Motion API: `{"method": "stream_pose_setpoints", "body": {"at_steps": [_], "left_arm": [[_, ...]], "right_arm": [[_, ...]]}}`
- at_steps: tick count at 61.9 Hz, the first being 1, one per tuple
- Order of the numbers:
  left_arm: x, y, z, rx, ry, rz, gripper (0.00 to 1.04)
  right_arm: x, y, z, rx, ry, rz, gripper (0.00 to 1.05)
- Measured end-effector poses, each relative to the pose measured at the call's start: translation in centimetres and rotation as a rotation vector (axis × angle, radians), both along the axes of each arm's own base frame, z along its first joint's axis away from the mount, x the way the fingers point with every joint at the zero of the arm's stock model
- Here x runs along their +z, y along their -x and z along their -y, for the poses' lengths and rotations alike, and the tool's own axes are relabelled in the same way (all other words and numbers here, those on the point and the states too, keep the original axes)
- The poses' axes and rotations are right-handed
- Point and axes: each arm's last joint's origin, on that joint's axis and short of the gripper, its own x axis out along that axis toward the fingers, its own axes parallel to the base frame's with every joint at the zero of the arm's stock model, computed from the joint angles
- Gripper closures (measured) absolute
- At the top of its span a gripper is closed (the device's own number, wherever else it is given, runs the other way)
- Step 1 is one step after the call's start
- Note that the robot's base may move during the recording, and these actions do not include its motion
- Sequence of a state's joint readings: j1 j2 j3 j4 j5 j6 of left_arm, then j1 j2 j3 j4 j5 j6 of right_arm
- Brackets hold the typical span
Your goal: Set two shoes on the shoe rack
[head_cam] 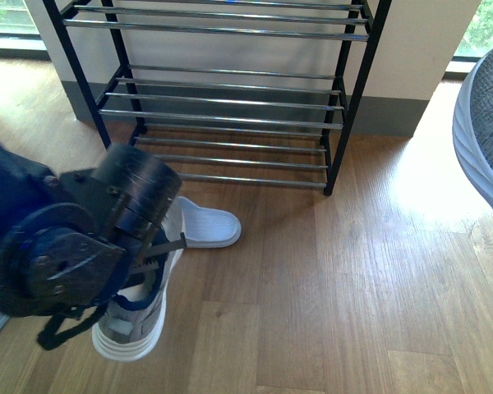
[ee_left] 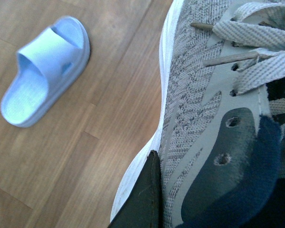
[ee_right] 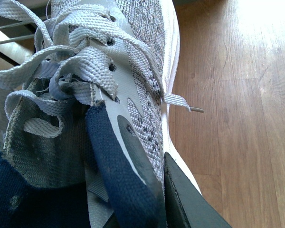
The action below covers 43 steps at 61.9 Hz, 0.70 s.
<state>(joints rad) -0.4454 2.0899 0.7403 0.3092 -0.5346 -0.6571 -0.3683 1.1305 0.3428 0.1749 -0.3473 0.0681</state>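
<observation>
**Two robot arms each grip a grey sneaker in front of a shoe rack**

The left gripper [head_cam: 152, 258] reaches down into the opening of a grey knit sneaker [head_cam: 131, 324] with a thick white sole and navy lining, low over the wooden plank floor [head_cam: 312, 312]. Its wrist view shows one dark finger [ee_left: 145, 197] pressed against the shoe's outer side by the sole. The other finger is hidden, probably inside the collar, so the jaws look clamped on the side wall. Whether the sole touches the floor cannot be told.

The right gripper [ee_right: 149, 211] appears only in its wrist view, with the same pinch on the second grey knit sneaker [head_cam: 486, 123], which is raised at the front view's right edge. This grip likely leaves both soles free to land flat.

The tall black-framed shoe rack [head_cam: 230, 118] with chrome bar shelves stands ahead, neither shoe on it. A white slide sandal [head_cam: 205, 226] lies between the low sneaker and the rack.
</observation>
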Motion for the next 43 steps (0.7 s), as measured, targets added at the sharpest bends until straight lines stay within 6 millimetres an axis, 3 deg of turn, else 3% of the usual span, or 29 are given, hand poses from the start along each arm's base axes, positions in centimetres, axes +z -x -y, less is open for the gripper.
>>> {"method": "stream_pose_setpoints", "body": {"at_steps": [10,30,43], "left_arm": [[5.3,3.6,-2.1,-0.008,-0.017,0.102,1.03],[14.1,11.4,-5.9,-0.005,-0.029,0.289,1.03],[17.7,16.2,-8.0,0.035,-0.106,0.429,1.03]], "right_arm": [[0.0,0.0,0.0,0.000,0.000,0.000,1.03],[0.0,0.0,0.0,0.000,0.000,0.000,1.03],[0.0,0.0,0.0,0.000,0.000,0.000,1.03]]}}
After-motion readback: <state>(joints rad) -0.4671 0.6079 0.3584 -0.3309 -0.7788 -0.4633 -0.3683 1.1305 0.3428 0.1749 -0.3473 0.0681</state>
